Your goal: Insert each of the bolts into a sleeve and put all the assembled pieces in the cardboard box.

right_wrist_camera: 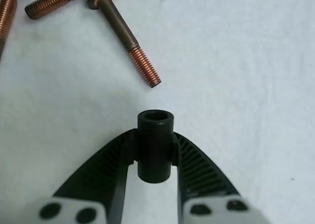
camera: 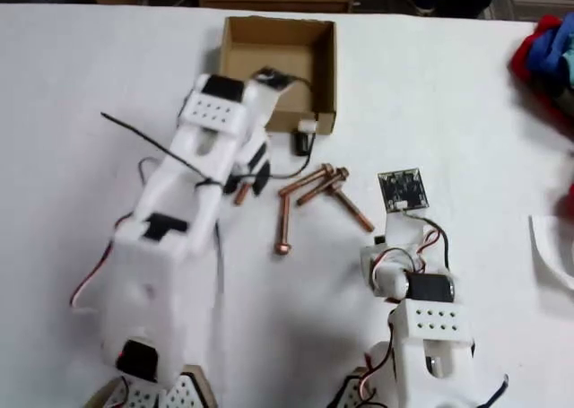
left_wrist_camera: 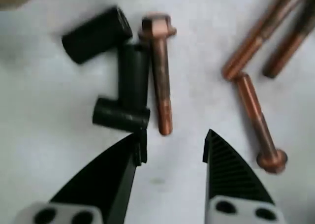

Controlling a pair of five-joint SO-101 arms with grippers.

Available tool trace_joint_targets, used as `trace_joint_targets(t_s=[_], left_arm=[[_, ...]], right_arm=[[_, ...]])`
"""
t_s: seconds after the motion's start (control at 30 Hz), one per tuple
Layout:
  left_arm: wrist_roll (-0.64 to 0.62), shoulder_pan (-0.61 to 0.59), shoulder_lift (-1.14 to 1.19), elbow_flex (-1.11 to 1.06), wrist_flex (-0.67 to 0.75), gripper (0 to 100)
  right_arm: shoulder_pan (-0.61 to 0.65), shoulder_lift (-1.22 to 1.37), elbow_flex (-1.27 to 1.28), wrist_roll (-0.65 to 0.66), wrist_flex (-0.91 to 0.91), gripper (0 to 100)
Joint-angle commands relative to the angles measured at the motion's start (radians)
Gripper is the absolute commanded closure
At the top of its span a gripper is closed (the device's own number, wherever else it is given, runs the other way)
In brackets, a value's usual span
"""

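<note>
High view: looks down on the white tabletop [camera: 475,103], with the cardboard box [camera: 287,63] at the far side and four copper bolts [camera: 284,220] fanned out just in front of it. Places the left arm [camera: 179,202] over the box's near corner, with the left pincer [camera: 254,168] mostly tucked beneath it and a fifth bolt [camera: 242,193] just beside its tip. Puts the right arm [camera: 430,323] at the near edge, well apart from the box.

Left wrist view: brings the left pincer [left_wrist_camera: 174,135] close, released, jaws spread above bare cloth. Reveals three black sleeves [left_wrist_camera: 133,74] lying in a touching cluster near one fingertip, and lays the fifth bolt [left_wrist_camera: 160,71] along the middle one, touching it.

Right wrist view: finds the right pincer [right_wrist_camera: 154,138] clenched on a fourth sleeve [right_wrist_camera: 155,157], held upright with its bore facing the camera. Leaves a threaded bolt [right_wrist_camera: 125,34] flat on the tabletop beyond, apart from the sleeve.
</note>
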State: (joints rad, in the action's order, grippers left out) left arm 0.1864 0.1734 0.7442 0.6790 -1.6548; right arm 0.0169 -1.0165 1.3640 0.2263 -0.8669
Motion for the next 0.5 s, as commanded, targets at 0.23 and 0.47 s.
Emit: trace_joint_targets(t_s=[0.23, 0.47], left_arm=[[-0.002, 0.066, 0.331, 0.473, -0.130, 79], [-0.008, 0.121, 0.235, 0.423, -0.133, 79]], right_arm=[[0.002, -0.022, -0.026, -0.005, 0.013, 97.8], [0.001, -0.022, -0.026, -0.006, 0.013, 97.8]])
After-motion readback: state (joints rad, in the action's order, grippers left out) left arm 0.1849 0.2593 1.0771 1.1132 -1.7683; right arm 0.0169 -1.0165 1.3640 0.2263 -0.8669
